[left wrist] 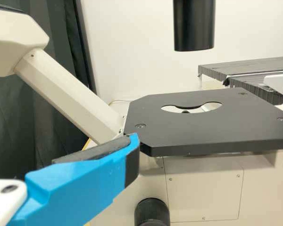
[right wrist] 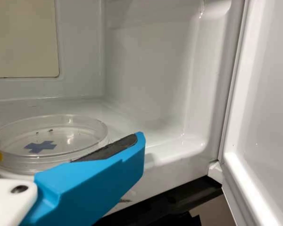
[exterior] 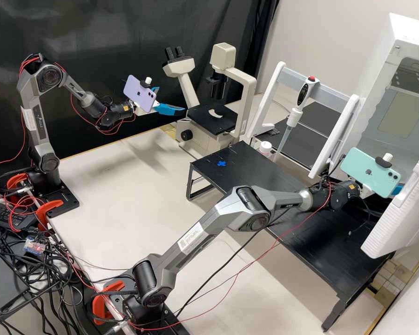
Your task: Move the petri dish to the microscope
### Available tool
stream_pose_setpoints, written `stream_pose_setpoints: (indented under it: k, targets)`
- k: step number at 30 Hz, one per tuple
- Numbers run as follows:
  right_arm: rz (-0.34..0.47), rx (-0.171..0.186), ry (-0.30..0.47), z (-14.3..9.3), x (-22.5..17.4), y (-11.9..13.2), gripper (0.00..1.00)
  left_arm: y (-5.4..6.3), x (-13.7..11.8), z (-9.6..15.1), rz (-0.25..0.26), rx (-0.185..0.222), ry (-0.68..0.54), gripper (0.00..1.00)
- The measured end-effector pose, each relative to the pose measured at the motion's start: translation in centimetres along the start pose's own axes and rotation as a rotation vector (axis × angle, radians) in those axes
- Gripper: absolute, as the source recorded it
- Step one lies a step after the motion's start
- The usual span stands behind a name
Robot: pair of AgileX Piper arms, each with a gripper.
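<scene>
In the high view my left gripper (exterior: pixel 172 98) is open, its blue fingers spread beside the microscope (exterior: pixel 212 117). The left wrist view has one blue finger (left wrist: pixel 85 183) in front of the black stage (left wrist: pixel 203 127), which bears no dish. My right gripper (exterior: pixel 397 190) is at the white chamber's opening, partly hidden behind a phone. In the right wrist view the clear petri dish (right wrist: pixel 73 157) rests on the chamber floor, a blue cross on it. A blue finger (right wrist: pixel 94 183), its dark pad bare, stands at the dish's near side; contact cannot be told.
A black low table (exterior: pixel 284 186) with a blue cross stands before the microscope. Behind it are a pipette (exterior: pixel 293 117) on a white stand and a white-capped bottle (exterior: pixel 265 147). The chamber's open door (right wrist: pixel 269 117) flanks my right gripper. Red cables hang along both arms.
</scene>
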Motion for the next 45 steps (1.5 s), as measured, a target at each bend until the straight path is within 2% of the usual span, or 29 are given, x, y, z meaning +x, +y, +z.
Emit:
stream_pose_setpoints:
  k: [45]
  targets:
    - [-0.011,-0.004,-0.003,0.16,-0.86,0.22,0.00,0.00,0.00,0.00,0.000,0.000,0.000,1.00]
